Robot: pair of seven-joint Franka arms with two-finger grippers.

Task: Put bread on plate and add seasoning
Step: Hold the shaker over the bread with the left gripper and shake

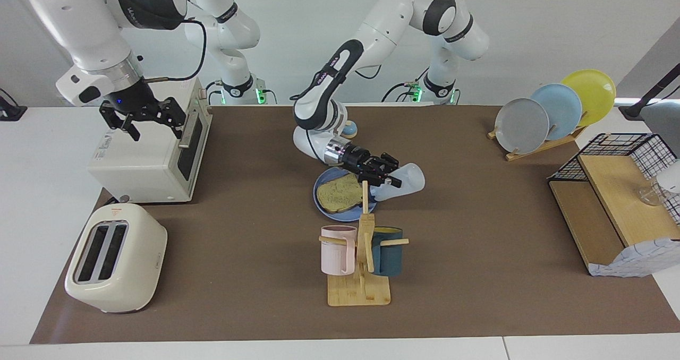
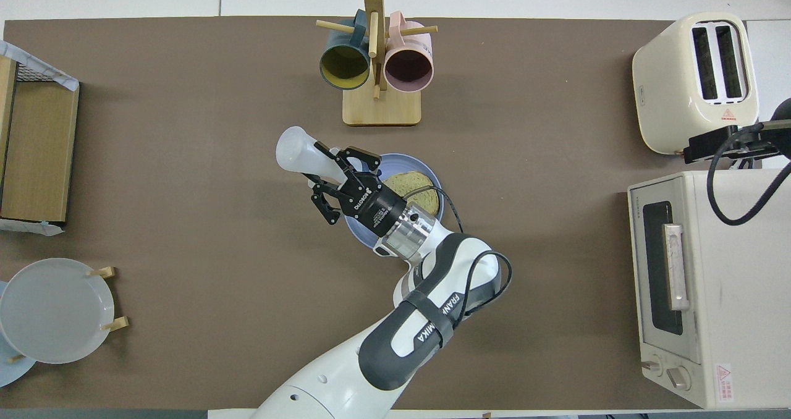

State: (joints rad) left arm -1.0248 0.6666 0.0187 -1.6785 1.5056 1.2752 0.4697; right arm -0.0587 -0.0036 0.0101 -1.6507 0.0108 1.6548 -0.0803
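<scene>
The bread (image 1: 334,195) (image 2: 417,186) lies flat on the blue plate (image 1: 317,203) (image 2: 395,157) in the middle of the table. My left gripper (image 1: 392,180) (image 2: 330,175) is shut on the seasoning (image 1: 410,178) (image 2: 298,153), a whitish bottle held tipped on its side well above the plate's rim. The bottle's base points toward the left arm's end of the table, and its cap end is hidden by the fingers. My right gripper (image 1: 153,128) hangs open over the oven, holding nothing.
A mug tree (image 1: 360,264) (image 2: 374,67) with a pink and a dark mug stands just farther from the robots than the plate. A toaster (image 1: 114,256) and an oven (image 1: 151,155) sit at the right arm's end. A plate rack (image 1: 552,110) and a wire shelf (image 1: 621,200) sit at the left arm's end.
</scene>
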